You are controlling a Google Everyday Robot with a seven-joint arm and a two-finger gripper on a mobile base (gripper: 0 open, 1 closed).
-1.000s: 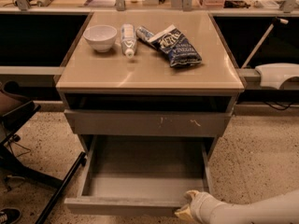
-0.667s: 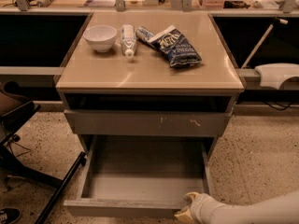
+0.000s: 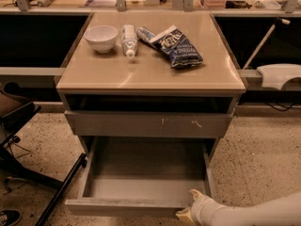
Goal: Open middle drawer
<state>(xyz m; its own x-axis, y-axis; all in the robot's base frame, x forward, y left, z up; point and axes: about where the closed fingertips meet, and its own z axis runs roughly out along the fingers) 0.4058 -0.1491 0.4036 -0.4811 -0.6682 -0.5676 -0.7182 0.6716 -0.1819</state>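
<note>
Where the white arm is stretched in from the lower right, almost level, the pincer is set at the right front corner of the middle drawer; whether it is clenched or released cannot be told. Leftward from the pincer the drawer's front is laid crosswise, faced toward the camera, the box pulled well out. Above the pincer a wider scratched front is seen, and higher still a bowl, a tube and a bag.

Beige countertop: white bowl at back left, white tube lying just beside it, blue chip bag rightward. Black chair base on speckled floor.
</note>
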